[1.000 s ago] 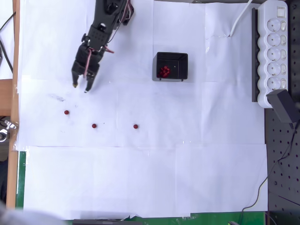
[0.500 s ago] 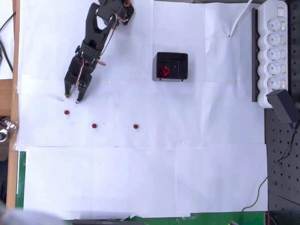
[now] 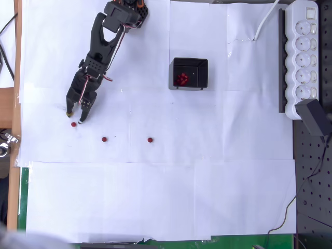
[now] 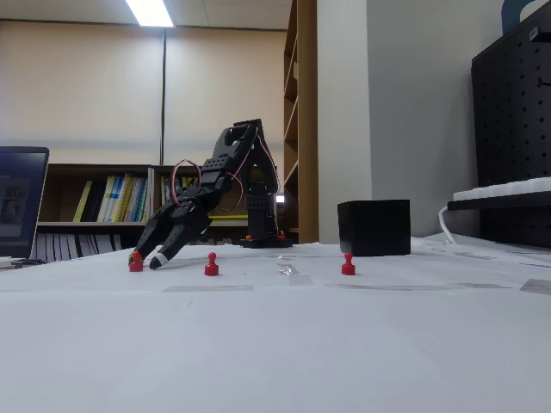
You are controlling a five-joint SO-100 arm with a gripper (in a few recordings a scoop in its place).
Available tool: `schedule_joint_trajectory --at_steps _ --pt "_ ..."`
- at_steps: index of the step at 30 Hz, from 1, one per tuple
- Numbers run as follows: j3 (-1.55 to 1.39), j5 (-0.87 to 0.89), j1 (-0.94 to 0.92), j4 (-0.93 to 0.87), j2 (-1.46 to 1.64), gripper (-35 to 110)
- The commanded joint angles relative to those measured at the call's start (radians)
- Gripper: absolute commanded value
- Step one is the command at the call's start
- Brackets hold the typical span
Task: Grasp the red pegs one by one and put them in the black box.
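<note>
Now our end effector is partly open and empty, low at the table right beside the leftmost red peg; we should center the fingers around its head, move forward slowly, then close. Some pegs already lie in the black box.

One camera hangs above the paper-covered table, looking straight down. Another sits low at the table's near edge, facing the black box. Both views share that box.
</note>
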State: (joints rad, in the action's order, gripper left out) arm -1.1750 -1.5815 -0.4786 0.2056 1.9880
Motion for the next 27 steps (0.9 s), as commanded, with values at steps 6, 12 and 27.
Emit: schedule_joint_trajectory --at_steps 6,12,27 --pt "-0.015 -0.015 0.009 0.092 0.054 15" --pt "-0.015 -0.017 0.025 0.153 0.075 15" --pt "-0.058 -0.018 0.057 0.147 0.106 15"
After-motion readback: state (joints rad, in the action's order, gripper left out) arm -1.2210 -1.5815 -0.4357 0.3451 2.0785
